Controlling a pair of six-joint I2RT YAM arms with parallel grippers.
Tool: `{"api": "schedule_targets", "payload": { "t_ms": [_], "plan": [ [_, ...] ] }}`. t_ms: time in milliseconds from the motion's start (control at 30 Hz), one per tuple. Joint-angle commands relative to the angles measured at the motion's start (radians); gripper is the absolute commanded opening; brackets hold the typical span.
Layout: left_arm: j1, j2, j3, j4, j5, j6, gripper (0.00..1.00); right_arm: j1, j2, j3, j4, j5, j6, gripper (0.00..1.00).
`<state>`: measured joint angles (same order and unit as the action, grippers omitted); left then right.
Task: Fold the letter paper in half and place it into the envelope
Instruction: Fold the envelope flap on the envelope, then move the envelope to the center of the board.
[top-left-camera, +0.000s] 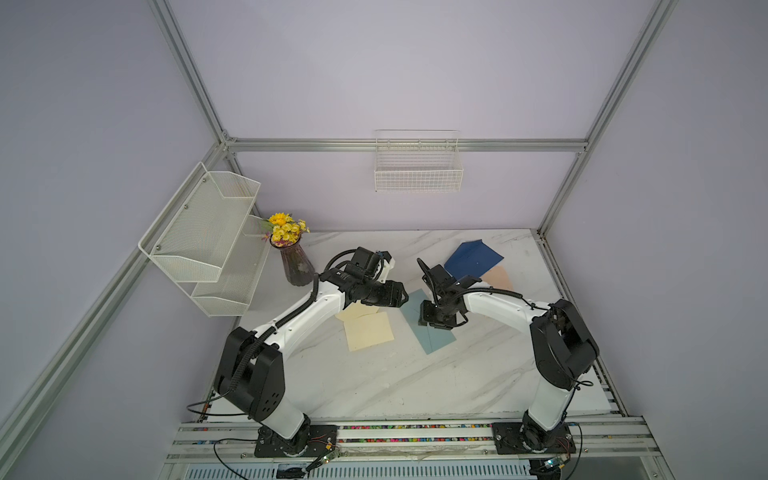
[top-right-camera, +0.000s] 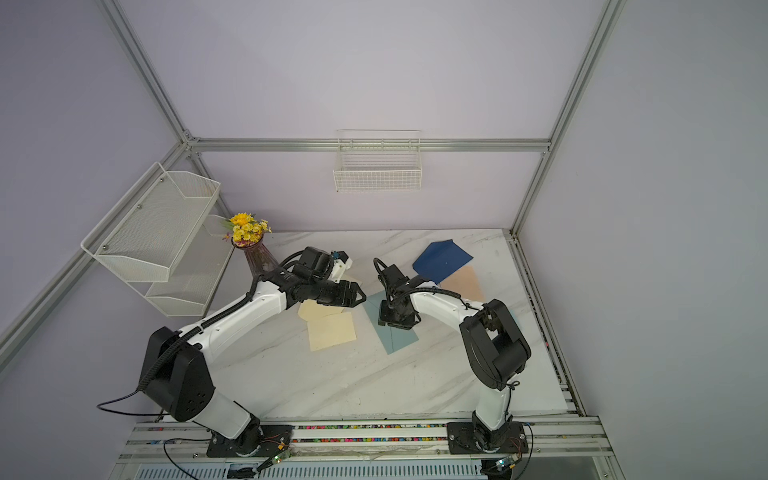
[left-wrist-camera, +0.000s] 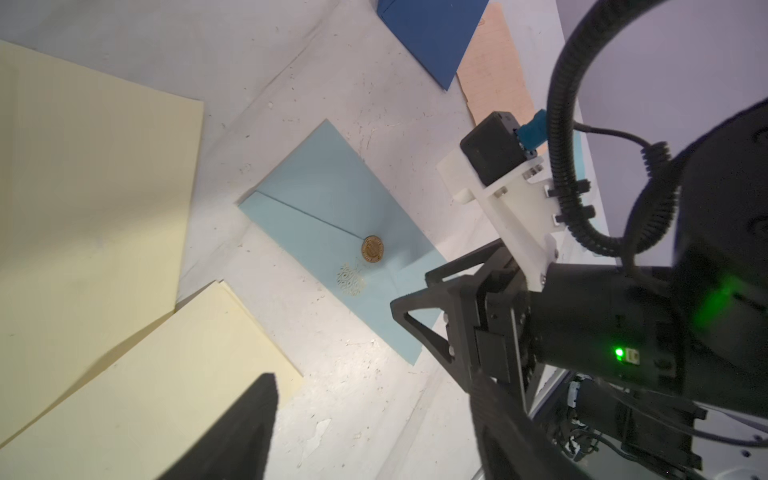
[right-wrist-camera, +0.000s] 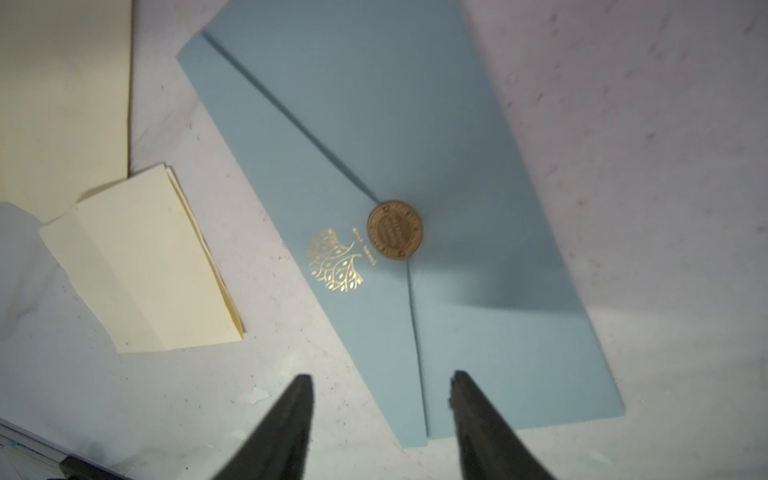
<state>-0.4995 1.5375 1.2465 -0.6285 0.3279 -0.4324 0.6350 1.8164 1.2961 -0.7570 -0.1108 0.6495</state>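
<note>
Right jaws: spread wide with nothing between them; the fingertips (right-wrist-camera: 301, 399) hang over one short end of the envelope and straddle its flap seam.
Left jaws: also spread and empty, as the left wrist view shows, poised over the cream sheets.
Counter: the white marble-patterned counter (top-left-camera: 395, 386) carries every sheet lying flat.
Envelope: the light blue paper envelope (top-left-camera: 438, 343) (right-wrist-camera: 374, 124) lies directly beneath the right jaws with its flap shut. Its long axis runs from far to near, slanting toward the right arm's side.
Loose sheet: a larger flat cream sheet (right-wrist-camera: 62, 83) lies beyond the letter and is partly hidden under the left arm (top-left-camera: 299, 316) in both top views.
Letter: the folded cream letter paper (top-left-camera: 368, 334) (right-wrist-camera: 141, 262) looks already doubled, with layered edges showing. It lies just beside the envelope's long edge on the left arm's side, with a strip of bare counter between them.
Seal: a round bronze seal (right-wrist-camera: 395, 230) pins the flap tip midway along the envelope, ahead of the right fingertips.
Nearer arm: the left arm seems better placed for the letter and the right for lifting the flap.
</note>
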Motion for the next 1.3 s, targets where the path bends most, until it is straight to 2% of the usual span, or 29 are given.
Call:
{"api": "schedule_targets", "payload": {
  "t_ms": [0, 200, 400, 600, 867, 1267],
  "plan": [
    [0.022, -0.082, -0.062, -0.037, -0.054, 0.022, 0.86, 0.030, 0.045, 0.048, -0.111, 0.147, 0.007, 0.69],
    [0.035, -0.209, -0.141, -0.050, -0.084, 0.003, 1.00, 0.045, 0.100, 0.058, -0.113, 0.192, 0.038, 0.74],
    [0.041, -0.256, -0.166, -0.066, -0.105, 0.000, 1.00, 0.048, 0.158, 0.081, -0.111, 0.213, 0.029, 0.79],
    [0.047, -0.240, -0.157, -0.069, -0.090, -0.003, 1.00, 0.049, 0.237, 0.132, -0.103, 0.225, 0.016, 0.83],
    [0.059, -0.202, -0.125, -0.076, -0.071, -0.010, 1.00, 0.038, 0.420, 0.354, -0.174, 0.281, 0.060, 0.85],
    [0.085, -0.175, -0.114, -0.099, -0.055, -0.006, 1.00, -0.103, 0.602, 0.603, -0.235, 0.257, 0.144, 0.90]
  ]
}}
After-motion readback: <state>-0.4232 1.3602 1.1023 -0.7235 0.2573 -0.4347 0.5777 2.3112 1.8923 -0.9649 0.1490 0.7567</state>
